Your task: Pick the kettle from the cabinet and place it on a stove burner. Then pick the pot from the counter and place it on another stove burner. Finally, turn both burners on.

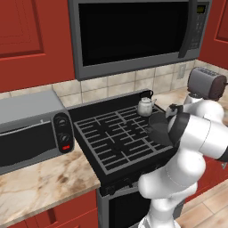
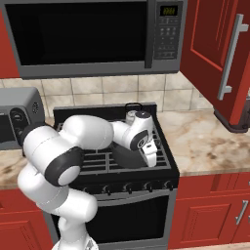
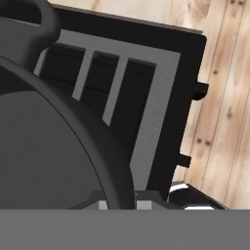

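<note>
Claw (image 3: 118,199) pinches dark round pot (image 3: 53,146) rim; loop handle up.

A small silvery kettle (image 1: 145,105) and a wide dark pot (image 1: 159,128) are borne on the black gas stove's grates (image 1: 111,138), flanked by beige marbled counter (image 2: 210,141).

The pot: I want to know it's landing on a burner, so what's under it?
Black stove grates lie under the pot, which the shut gripper holds by its rim. The pot itself hides the burner and whether it touches the grate.
</note>
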